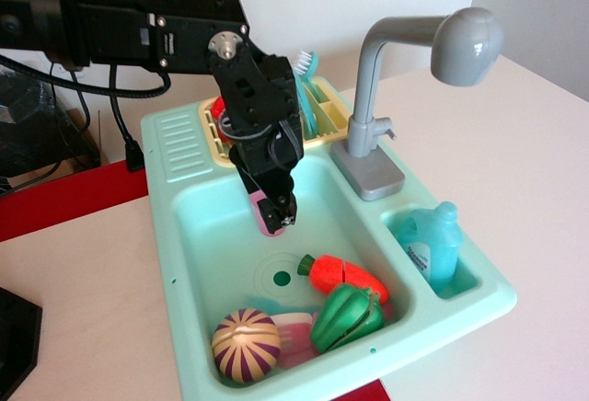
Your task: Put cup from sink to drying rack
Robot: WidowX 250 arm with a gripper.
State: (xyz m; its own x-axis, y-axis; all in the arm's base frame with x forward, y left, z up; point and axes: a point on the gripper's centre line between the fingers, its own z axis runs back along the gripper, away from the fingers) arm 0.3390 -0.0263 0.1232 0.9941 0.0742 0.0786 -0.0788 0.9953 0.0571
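Pink cup at open gripper in sink.
Tilted near upright, long axis leaning down-right toward drain.

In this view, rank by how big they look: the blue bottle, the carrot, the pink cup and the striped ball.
Largest to smallest:
1. Bottle, partly sunk in its compartment
2. Carrot and ball, too alike to rank
3. Cup, part-hidden by the pincer
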